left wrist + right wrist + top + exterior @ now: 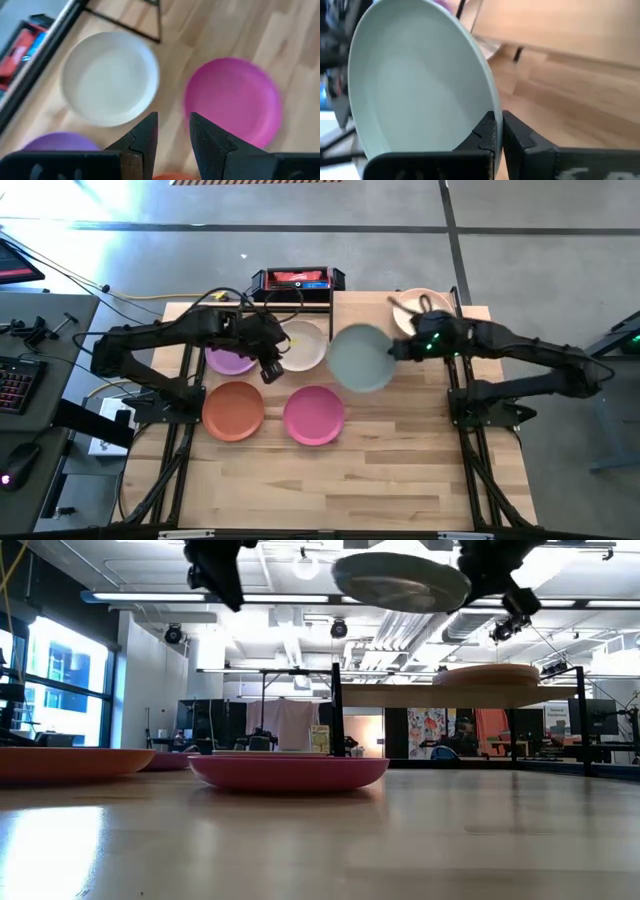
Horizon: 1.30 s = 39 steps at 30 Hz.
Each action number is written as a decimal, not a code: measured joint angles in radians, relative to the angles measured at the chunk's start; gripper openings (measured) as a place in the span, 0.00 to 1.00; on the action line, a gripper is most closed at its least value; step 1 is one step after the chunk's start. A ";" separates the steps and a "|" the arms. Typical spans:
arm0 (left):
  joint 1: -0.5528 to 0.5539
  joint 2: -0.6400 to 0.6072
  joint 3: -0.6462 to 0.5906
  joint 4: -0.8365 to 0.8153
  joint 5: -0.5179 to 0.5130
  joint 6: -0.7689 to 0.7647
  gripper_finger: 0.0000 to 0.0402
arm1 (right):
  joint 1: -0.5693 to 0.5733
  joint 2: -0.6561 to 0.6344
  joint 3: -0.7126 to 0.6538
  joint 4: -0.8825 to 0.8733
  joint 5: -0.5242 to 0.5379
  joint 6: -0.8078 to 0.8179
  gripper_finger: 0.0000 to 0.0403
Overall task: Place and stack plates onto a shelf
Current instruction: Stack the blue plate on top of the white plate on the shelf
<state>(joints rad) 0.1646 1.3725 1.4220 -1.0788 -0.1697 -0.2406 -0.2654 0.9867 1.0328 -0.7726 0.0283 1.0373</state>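
Above the table, right gripper pinches teal plate's rim.

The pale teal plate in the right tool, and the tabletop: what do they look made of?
Pale teal plate: looks like matte plastic or melamine, judging by its thin rim and even, dull colour; ceramic can't be ruled out. Tabletop: light wooden slats with visible grain and a faint sheen.

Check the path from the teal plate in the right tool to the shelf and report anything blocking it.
Nothing visible blocks it. The right tool holds the pale teal plate by its rim, raised above the table and beside the shelf. A peach plate already lies on the shelf's right part. The left tool hovers apart, over the other plates.
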 joint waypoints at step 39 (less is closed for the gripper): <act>0.212 -0.003 0.000 -0.129 -0.049 0.357 0.25 | -0.837 -0.186 0.000 -0.348 -0.091 -0.009 0.00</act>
<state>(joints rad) 0.3765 1.3697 1.4220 -1.2079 -0.2192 0.1169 -1.1028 0.8010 1.0326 -1.1203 -0.0629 1.0282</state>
